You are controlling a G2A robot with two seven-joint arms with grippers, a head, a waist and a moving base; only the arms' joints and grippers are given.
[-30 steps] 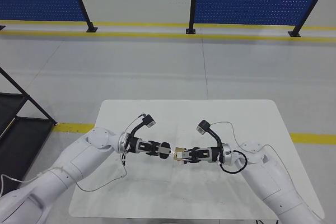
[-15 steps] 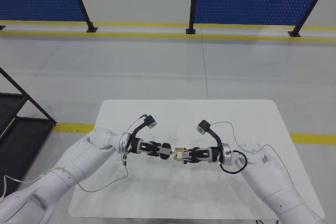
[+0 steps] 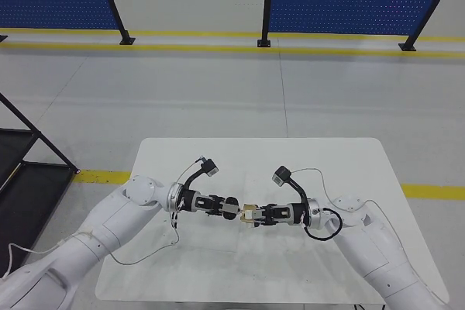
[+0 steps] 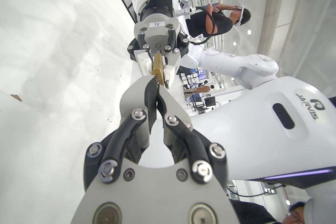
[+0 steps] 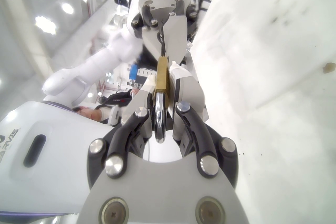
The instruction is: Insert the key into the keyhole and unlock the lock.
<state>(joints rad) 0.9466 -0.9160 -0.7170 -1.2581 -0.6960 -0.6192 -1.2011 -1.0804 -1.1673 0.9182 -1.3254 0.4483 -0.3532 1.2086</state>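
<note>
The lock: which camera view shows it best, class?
The right wrist view: the lock shows close up, brass body and steel shackle, gripped by the right end effector. The left wrist view gives its brass end face; the top view, a small brass speck.

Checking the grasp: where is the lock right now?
In the top view, the lock is clamped in the right gripper above the table, its brass end at the left gripper.

Lock [image 5: 162, 78] in right gripper [image 3: 254, 214], end to end with left gripper [image 3: 234, 209], over the table [image 3: 333, 163].
</note>
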